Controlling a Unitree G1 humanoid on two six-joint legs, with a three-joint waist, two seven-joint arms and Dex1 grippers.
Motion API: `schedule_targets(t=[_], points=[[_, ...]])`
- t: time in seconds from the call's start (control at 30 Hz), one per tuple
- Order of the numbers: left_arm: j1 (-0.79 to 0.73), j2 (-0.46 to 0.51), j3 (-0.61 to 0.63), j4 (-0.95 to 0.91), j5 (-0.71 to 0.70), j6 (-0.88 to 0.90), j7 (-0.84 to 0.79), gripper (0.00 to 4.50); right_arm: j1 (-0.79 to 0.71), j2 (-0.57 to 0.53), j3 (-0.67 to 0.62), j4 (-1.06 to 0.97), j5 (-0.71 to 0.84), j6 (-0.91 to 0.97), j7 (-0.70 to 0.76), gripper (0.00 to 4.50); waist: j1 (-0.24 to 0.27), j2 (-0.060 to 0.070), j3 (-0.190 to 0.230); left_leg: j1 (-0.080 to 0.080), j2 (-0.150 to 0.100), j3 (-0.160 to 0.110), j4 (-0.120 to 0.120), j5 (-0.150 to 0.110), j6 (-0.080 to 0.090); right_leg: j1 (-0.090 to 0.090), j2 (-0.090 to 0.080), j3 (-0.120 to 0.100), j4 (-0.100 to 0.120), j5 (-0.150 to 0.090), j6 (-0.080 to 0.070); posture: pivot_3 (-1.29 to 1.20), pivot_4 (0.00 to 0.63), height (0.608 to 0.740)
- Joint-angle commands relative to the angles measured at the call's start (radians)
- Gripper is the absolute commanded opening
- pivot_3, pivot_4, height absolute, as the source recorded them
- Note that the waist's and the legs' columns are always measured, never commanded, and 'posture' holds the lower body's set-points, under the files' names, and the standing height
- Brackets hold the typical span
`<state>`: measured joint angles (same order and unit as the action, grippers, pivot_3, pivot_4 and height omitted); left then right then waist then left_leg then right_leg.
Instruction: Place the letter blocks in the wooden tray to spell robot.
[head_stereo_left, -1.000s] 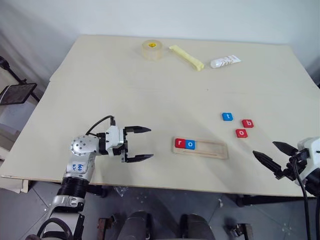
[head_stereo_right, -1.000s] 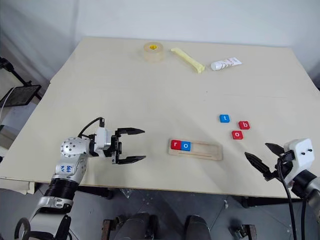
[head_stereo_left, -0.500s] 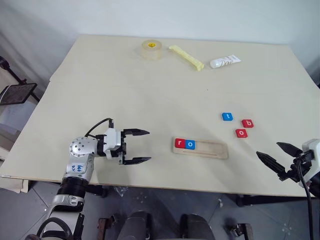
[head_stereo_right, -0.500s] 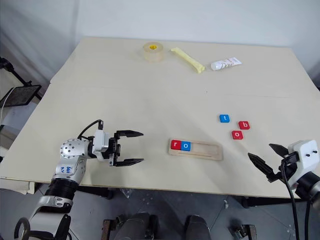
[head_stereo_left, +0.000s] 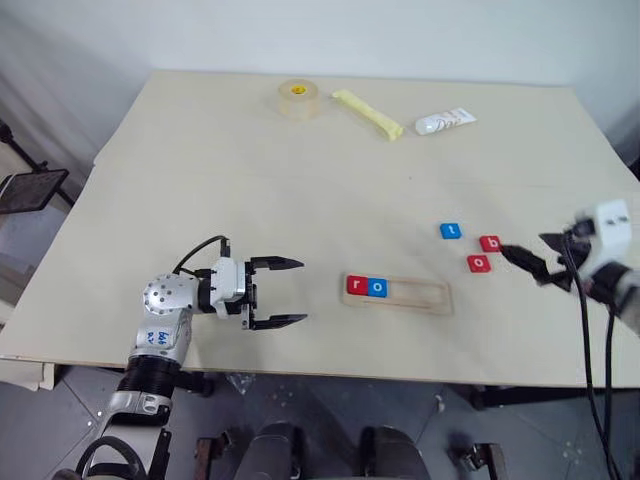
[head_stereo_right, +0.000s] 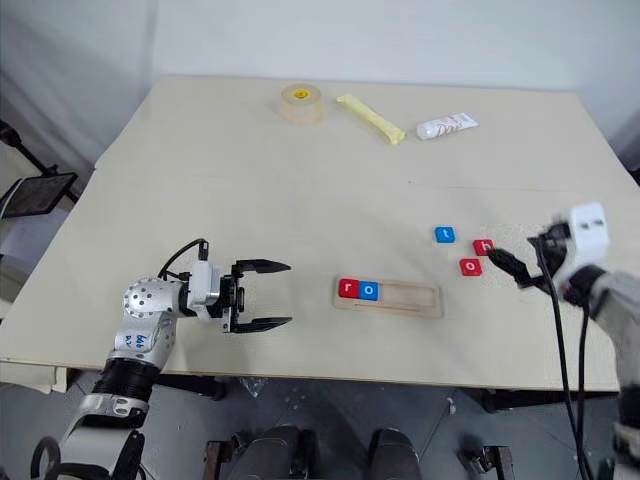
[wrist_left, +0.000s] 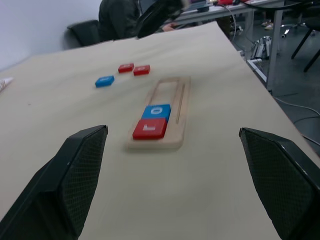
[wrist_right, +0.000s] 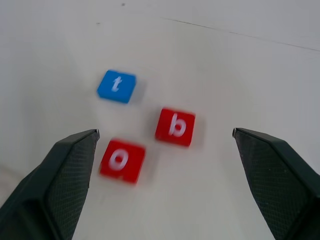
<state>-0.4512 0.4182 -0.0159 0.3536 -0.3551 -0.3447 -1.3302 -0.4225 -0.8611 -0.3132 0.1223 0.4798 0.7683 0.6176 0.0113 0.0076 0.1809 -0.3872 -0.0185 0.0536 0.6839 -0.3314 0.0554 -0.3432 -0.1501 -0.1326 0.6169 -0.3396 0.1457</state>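
The wooden tray (head_stereo_left: 398, 294) lies near the front edge of the worktop (head_stereo_left: 250, 180), holding two letter blocks at its left end — a red "r" (head_stereo_left: 357, 285) and a blue "o" (head_stereo_left: 377, 288), touching. Beyond it to the right lie three loose blocks: blue "t" (head_stereo_left: 451, 231), red "b" (head_stereo_left: 490, 243), red "o" (head_stereo_left: 479, 264). The right end effector (head_stereo_left: 535, 258) hovers just right of them, jaws wide and empty. The left end effector (head_stereo_left: 282, 292) — also wide open, holding nothing — points right toward the tray.

Two blocks (head_stereo_left: 366, 286) in tray (head_stereo_left: 425, 296); three (head_stereo_left: 479, 263) right.
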Motion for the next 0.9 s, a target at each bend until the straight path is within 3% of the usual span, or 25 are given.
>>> schedule_targets(t=[0.03,0.27,0.43,0.9], points=[[0.020,-0.005,-0.005,-0.048,-0.012,-0.008,0.012,4.47,-0.096,-0.021,0.064,0.117,-0.062,0.030,-0.002,4.50,0.003,0.000,0.000,0.000,0.000,-0.001,0.000,0.000,0.000,-0.001,0.000,-0.001,0.001,0.000,0.000,0.00,0.150,0.740],[0.047,-0.016,-0.013,-0.093,-0.008,0.000,0.046,4.47,-0.275,-0.007,0.204,0.356,-0.184,0.009,0.022,4.50,0.008,0.000,0.000,-0.004,-0.002,-0.004,-0.001,0.000,0.000,-0.003,-0.001,-0.001,0.002,0.000,0.000,0.00,0.150,0.740],[0.061,-0.020,-0.014,-0.108,-0.006,0.002,0.069,4.47,-0.343,0.016,0.230,0.447,-0.228,-0.022,0.025,4.50,0.003,0.000,0.000,-0.003,-0.002,-0.003,-0.001,0.000,0.000,-0.003,-0.001,-0.001,0.002,0.000,0.000,0.00,0.150,0.740],[0.086,-0.032,-0.037,-0.146,0.000,0.012,0.120,4.47,-0.360,0.064,0.246,0.499,-0.287,-0.024,0.025,4.50,-0.010,0.000,0.000,-0.003,-0.002,-0.004,-0.001,0.000,0.000,-0.003,0.000,-0.001,0.002,0.000,0.000,0.00,0.150,0.740]])
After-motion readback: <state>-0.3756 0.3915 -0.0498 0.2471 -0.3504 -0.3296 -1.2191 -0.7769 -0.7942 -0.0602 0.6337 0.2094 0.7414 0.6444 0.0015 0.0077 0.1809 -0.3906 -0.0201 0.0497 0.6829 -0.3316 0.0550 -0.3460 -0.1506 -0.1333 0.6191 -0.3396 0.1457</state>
